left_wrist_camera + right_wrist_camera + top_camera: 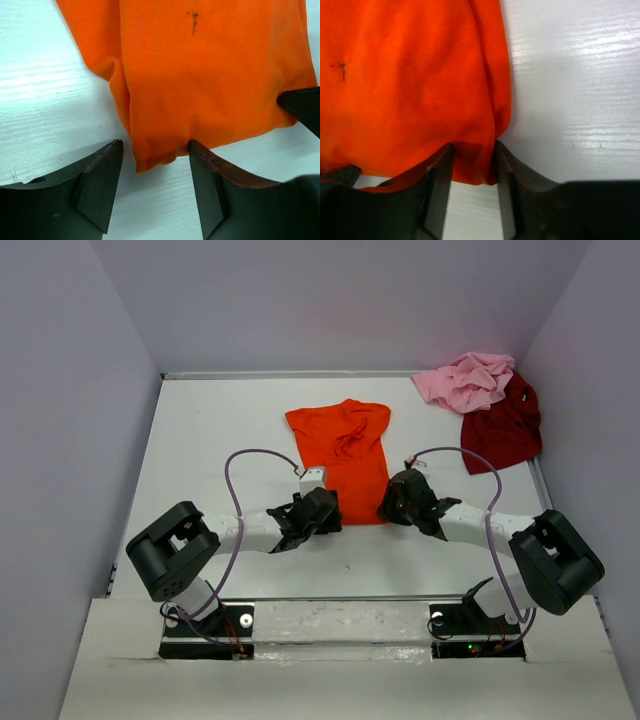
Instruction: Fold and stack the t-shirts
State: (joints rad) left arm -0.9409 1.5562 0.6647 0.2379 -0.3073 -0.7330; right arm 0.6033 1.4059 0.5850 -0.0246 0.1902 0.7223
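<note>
Plainly, with the left gripper (155,146) open astride the near-left hem corner of the orange t-shirt (340,445) and the right gripper (472,150) half-closed around the near-right one, its hold unclear, an uneven lift could skew the fold.

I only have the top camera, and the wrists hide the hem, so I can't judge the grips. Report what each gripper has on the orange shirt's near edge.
Observer: The left gripper is open. A hem corner of the orange t-shirt lies between its fingers, with a sliver of bare table showing beside one of them.
Operator: Now the right one.
Observer: The right gripper has the other hem corner filling its gap, and both fingers press against the cloth.
Operator: Check the fabric for marks.
Observer: A small dark mark sits on the cloth, well away from the hem.
</note>
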